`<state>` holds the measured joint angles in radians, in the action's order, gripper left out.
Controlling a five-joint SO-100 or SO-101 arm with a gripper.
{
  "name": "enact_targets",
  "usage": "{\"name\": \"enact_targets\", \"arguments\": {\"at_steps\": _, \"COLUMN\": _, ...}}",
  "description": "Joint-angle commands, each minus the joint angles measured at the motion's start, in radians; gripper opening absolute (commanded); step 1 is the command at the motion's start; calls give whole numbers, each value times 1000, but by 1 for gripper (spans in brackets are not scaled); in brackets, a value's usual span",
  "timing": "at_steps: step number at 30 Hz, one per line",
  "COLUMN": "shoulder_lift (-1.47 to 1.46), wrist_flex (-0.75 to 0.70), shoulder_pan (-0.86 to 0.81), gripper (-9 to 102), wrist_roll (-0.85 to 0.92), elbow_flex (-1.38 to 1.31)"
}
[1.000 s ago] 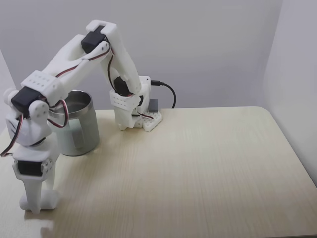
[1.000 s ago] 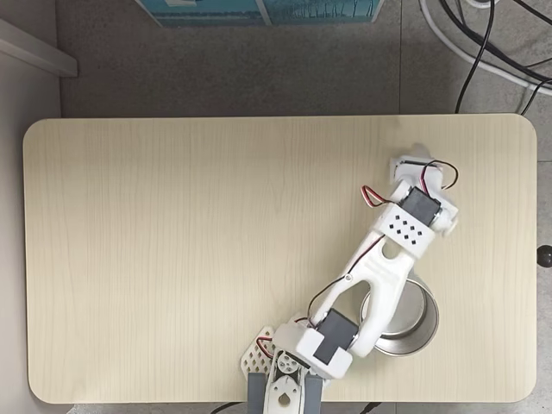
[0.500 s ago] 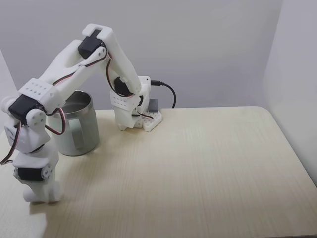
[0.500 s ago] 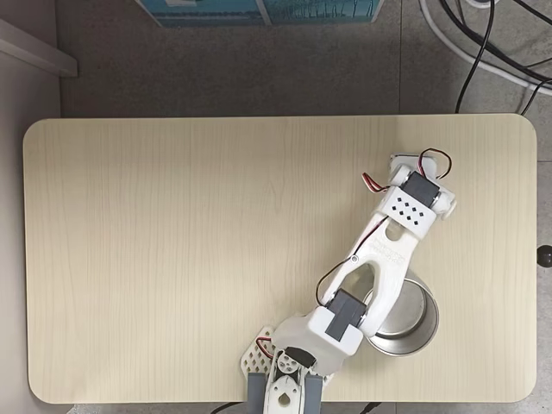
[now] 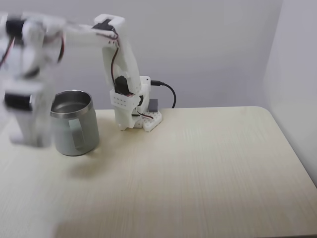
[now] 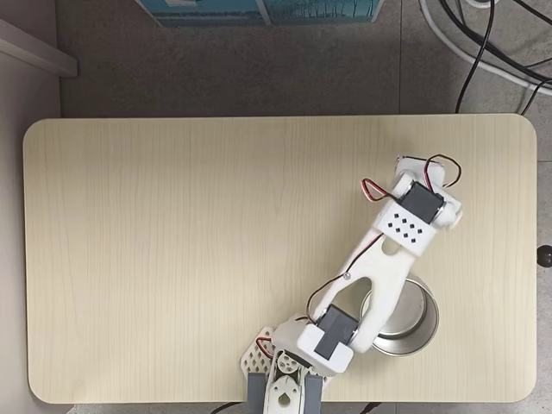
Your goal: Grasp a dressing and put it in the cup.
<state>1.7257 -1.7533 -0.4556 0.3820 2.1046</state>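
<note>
The gripper (image 5: 27, 136) hangs in the air above the table (image 5: 198, 163), blurred, near the table's left edge in a fixed view from the side; whether its jaws are apart, or whether they hold the dressing, I cannot tell. No white roll can be made out on the tabletop, so it may be hidden in the jaws. Just beyond stands the cup (image 5: 73, 130), open mouth up and handle toward the front, ready to receive a drop. Farthest back, the base (image 5: 136, 116) sits at the rear edge; the arm (image 6: 388, 259) rises from it, with the upper link near upright and the forearm stretched out level over the cup.
</note>
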Motion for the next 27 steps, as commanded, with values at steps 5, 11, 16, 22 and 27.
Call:
{"name": "enact_targets", "arguments": {"at_steps": 5, "shoulder_lift": -469, "wrist_flex": -74, "shoulder_pan": -63, "gripper": 0, "wrist_roll": 161, "elbow_flex": -204}}
{"name": "enact_targets", "arguments": {"at_steps": 11, "shoulder_lift": -739, "wrist_flex": -74, "shoulder_pan": -201, "gripper": 0, "wrist_roll": 364, "elbow_flex": -468}}
{"name": "enact_targets", "arguments": {"at_steps": 16, "shoulder_lift": -848, "wrist_flex": -67, "shoulder_pan": -339, "gripper": 0, "wrist_roll": 552, "elbow_flex": -646}}
{"name": "enact_targets", "arguments": {"at_steps": 22, "shoulder_lift": -931, "wrist_flex": 29, "shoulder_pan": -453, "gripper": 0, "wrist_roll": 683, "elbow_flex": -874}}
{"name": "enact_targets", "arguments": {"at_steps": 27, "shoulder_lift": -1032, "wrist_flex": 124, "shoulder_pan": -488, "gripper": 0, "wrist_roll": 735, "elbow_flex": -1069}}
